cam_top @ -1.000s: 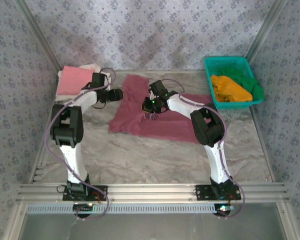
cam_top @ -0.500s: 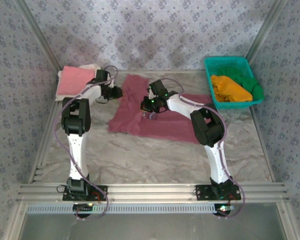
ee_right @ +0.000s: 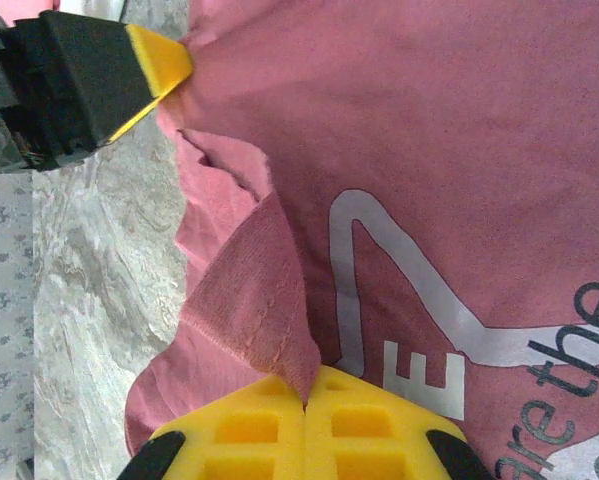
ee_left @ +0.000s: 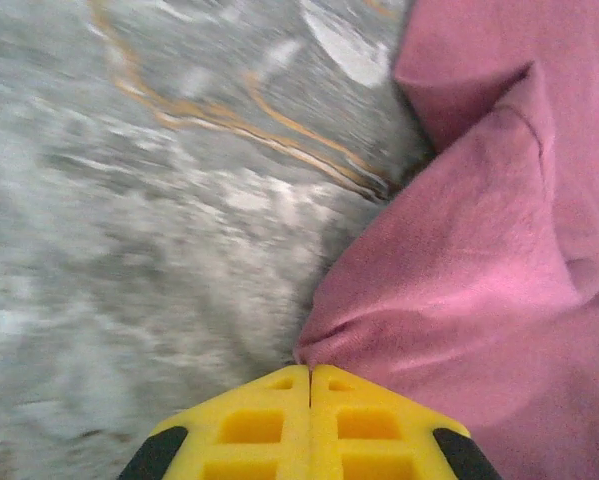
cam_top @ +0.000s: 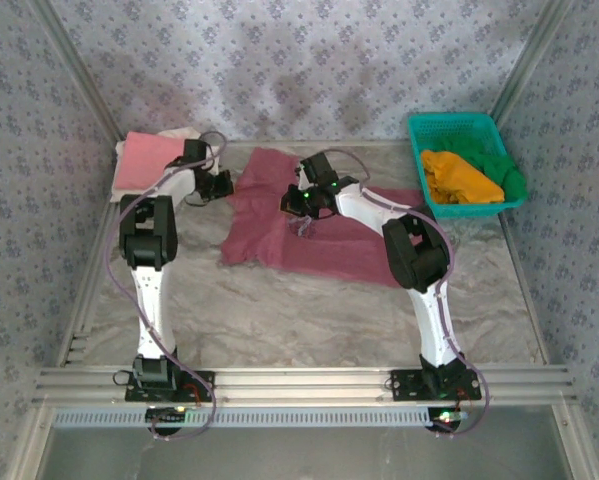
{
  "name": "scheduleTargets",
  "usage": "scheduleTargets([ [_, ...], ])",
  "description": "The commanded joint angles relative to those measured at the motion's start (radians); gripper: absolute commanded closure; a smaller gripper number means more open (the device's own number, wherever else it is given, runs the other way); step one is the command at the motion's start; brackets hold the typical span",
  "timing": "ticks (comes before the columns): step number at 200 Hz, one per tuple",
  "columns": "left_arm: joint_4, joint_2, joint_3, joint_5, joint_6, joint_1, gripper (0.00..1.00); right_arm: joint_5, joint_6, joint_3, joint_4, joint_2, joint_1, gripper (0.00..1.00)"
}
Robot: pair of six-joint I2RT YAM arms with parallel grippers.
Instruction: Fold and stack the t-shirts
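Observation:
The maroon t-shirt lies spread on the table, and its white print faces up. At the shirt's left edge my left gripper is shut, its yellow jaws pinching a pucker of the maroon cloth. Over the middle of the shirt my right gripper is shut on a lifted corner flap, which runs into the jaws. The left gripper's yellow tip touches the shirt edge in the right wrist view. A folded pink tee rests on a cream one at the back left.
A teal mesh basket stands at the back right and holds an orange tee and a green one. Patterned walls close the back and both sides. Bare marble table lies in front of the shirt.
My left gripper has closed on the shirt's left edge and shifted slightly left, drawing that edge out. The right gripper stayed shut and moved a little toward the back.

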Motion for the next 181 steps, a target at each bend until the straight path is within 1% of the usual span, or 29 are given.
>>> scheduleTargets([
  [1,-0.052,0.015,0.078,-0.016,0.028,0.024,1.0,0.011,-0.037,0.033,-0.025,0.037,-0.013,1.0],
  [18,-0.085,0.037,0.117,-0.017,0.045,0.032,1.0,0.008,-0.042,0.045,-0.029,0.056,-0.015,1.0],
  [34,-0.122,0.067,0.199,-0.016,0.059,0.039,1.0,0.01,-0.042,0.04,-0.016,0.07,-0.013,1.0],
  [39,-0.135,0.078,0.22,-0.015,0.063,0.039,1.0,0.012,-0.078,0.036,-0.009,0.073,-0.014,1.0],
  [59,-0.198,0.12,0.303,-0.018,0.068,0.041,1.0,0.025,-0.086,0.035,0.008,0.092,-0.014,1.0],
  [61,-0.205,0.123,0.31,-0.017,0.069,0.041,0.96,0.026,-0.086,0.034,0.012,0.093,-0.014,1.0],
  [64,-0.211,0.128,0.319,-0.019,0.069,0.04,0.89,0.029,-0.086,0.032,0.017,0.093,-0.014,0.99],
  [68,-0.217,0.134,0.328,-0.018,0.067,0.04,0.78,0.033,-0.085,0.03,0.029,0.096,-0.015,0.95],
  [74,-0.223,0.137,0.335,-0.015,0.067,0.041,0.67,0.032,-0.085,0.03,0.04,0.1,-0.016,0.9],
  [87,-0.225,0.117,0.324,-0.013,0.067,0.042,0.48,0.024,-0.08,0.045,0.05,0.107,-0.021,0.84],
  [94,-0.22,0.094,0.303,-0.021,0.065,0.043,0.45,0.019,-0.08,0.053,0.053,0.107,-0.024,0.79],
  [105,-0.195,0.028,0.237,-0.049,0.058,0.044,0.39,0.012,-0.086,0.06,0.05,0.097,-0.028,0.73],
  [109,-0.178,-0.005,0.201,-0.061,0.054,0.047,0.34,0.014,-0.089,0.059,0.044,0.089,-0.028,0.71],
  [121,-0.105,-0.125,0.05,-0.082,0.029,0.059,0.31,0.025,-0.101,0.033,0.032,0.047,-0.033,0.66],
  [143,0.034,-0.382,-0.254,-0.084,-0.03,0.083,0.28,0.054,-0.113,-0.097,0.036,-0.083,-0.045,0.54],
  [156,0.077,-0.522,-0.423,-0.092,-0.069,0.081,0.28,0.078,-0.12,-0.21,0.043,-0.176,-0.049,0.53],
  [181,0.156,-0.727,-0.728,-0.04,-0.152,0.073,0.3,0.131,-0.093,-0.467,0.1,-0.359,-0.066,0.5],
])
